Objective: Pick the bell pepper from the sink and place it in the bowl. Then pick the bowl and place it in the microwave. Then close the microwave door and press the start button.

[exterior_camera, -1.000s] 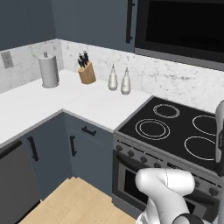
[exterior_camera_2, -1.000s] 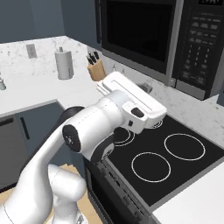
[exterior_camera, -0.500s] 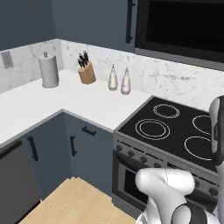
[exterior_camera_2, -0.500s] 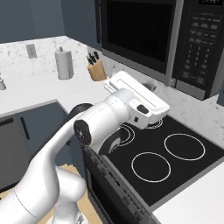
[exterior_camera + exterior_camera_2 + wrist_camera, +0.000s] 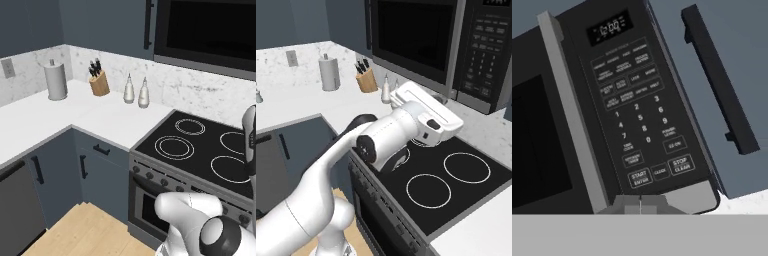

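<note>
Looking along my clenched, empty gripper (image 5: 640, 204), I see the microwave (image 5: 587, 100) with its door closed — its start button (image 5: 639, 178) sits just above the fingertips, straight ahead.

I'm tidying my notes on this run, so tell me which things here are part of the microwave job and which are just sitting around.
Part of the job: microwave; microwave door, closed; start button; gripper, shut.

Just sitting around: paper towel roll; knife block; two shakers; stove.
</note>
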Available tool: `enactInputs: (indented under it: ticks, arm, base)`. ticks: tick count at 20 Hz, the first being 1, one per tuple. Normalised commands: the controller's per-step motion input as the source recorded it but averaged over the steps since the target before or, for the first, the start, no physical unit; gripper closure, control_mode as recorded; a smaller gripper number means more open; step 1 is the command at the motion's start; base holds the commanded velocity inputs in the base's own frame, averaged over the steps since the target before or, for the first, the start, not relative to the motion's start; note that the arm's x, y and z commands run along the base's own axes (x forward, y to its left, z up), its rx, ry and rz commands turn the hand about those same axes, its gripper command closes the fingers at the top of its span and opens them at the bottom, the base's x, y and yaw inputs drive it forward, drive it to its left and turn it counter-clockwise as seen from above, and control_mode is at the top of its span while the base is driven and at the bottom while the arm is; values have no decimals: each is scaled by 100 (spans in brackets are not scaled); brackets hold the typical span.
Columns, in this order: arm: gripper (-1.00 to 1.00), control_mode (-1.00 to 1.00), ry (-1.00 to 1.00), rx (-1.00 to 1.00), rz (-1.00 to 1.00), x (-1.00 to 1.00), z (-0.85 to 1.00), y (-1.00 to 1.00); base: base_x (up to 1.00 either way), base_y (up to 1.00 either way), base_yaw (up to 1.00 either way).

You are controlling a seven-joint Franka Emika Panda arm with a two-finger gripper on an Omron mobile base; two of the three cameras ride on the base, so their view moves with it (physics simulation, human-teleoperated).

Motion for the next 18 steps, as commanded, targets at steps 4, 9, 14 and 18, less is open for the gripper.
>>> enactInputs:
  ticks: [4,9,14,18]
  arm:
    - [100,-100,0,0,-6,19,-9,0]
    - [100,-100,0,0,-4,30,-8,-7]
    - [100,-100,0,0,-2,33,-5,-7]
    - [100,-100,0,0,0,29,0,-20]
  base:
    - [0,0,0]
    - [0,0,0]
    - [0,0,0]
    - [0,0,0]
